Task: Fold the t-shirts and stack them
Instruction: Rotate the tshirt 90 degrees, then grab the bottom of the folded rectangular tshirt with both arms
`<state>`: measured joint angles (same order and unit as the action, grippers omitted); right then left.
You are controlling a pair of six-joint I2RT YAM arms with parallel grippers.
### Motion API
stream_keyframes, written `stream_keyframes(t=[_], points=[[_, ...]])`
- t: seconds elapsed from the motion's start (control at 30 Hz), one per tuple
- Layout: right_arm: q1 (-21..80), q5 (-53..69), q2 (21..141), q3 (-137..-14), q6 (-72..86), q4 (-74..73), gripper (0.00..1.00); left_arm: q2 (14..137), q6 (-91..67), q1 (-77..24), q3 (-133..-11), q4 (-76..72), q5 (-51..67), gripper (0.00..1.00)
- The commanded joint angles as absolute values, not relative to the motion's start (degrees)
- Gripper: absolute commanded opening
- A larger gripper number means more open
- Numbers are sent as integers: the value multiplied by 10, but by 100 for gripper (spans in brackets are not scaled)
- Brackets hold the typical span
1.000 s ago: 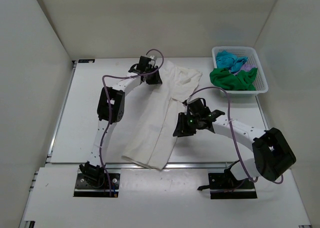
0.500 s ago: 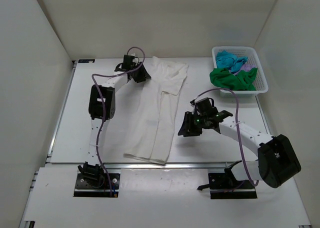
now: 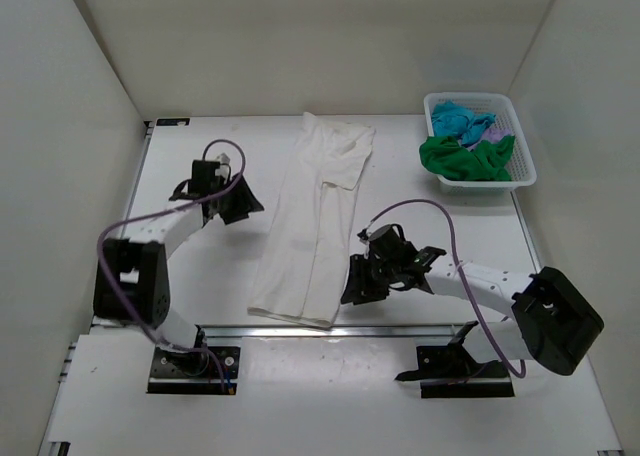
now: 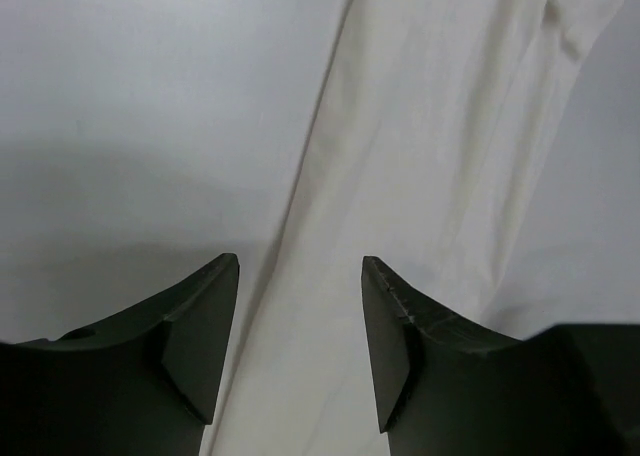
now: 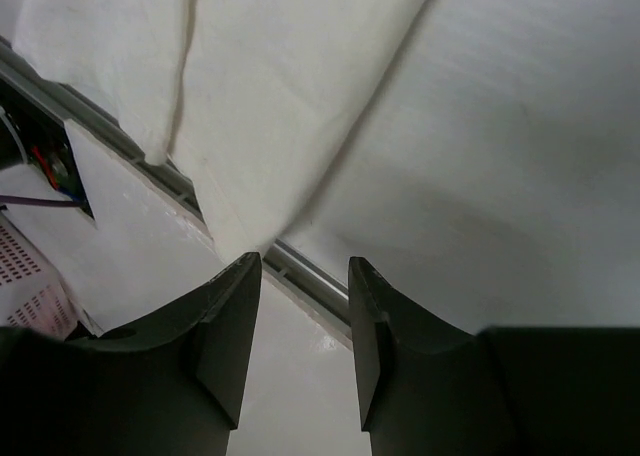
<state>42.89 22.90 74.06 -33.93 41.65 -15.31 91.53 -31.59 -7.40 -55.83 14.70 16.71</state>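
One cream t-shirt (image 3: pixel 312 226) lying lengthwise, basket (image 3: pixel 520 151) visible only from overhead

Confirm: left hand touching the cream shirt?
Apart. Top view shows bare table between the left hand and the cream shirt.

Plain cream walls (image 3: pixel 300 46) enclose a white table (image 3: pixel 225 281).

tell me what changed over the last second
The left claw let go of the far end of the cream-white t-shirt and drew back to its left side, open. The right claw moved nearer its base, beside the shirt's near right edge, open. The shirt stayed a long strip. The basket and its coloured shirts stayed put.
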Motion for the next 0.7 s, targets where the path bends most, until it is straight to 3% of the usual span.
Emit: stream_keyframes(t=[0.0, 0.1, 0.27, 0.53, 0.67], points=[[467, 214, 740, -323, 462, -77, 38, 807, -270, -95, -474, 238, 155, 63], [496, 206, 742, -296, 496, -44, 39, 717, -284, -97, -409, 278, 152, 68], [519, 212, 746, -262, 536, 14, 45, 681, -262, -106, -349, 344, 164, 73], [523, 228, 776, -262, 568, 67, 47, 654, -287, -138, -296, 352, 177, 69], [525, 236, 796, -266, 575, 76, 47, 633, -297, -151, -257, 351, 179, 59]])
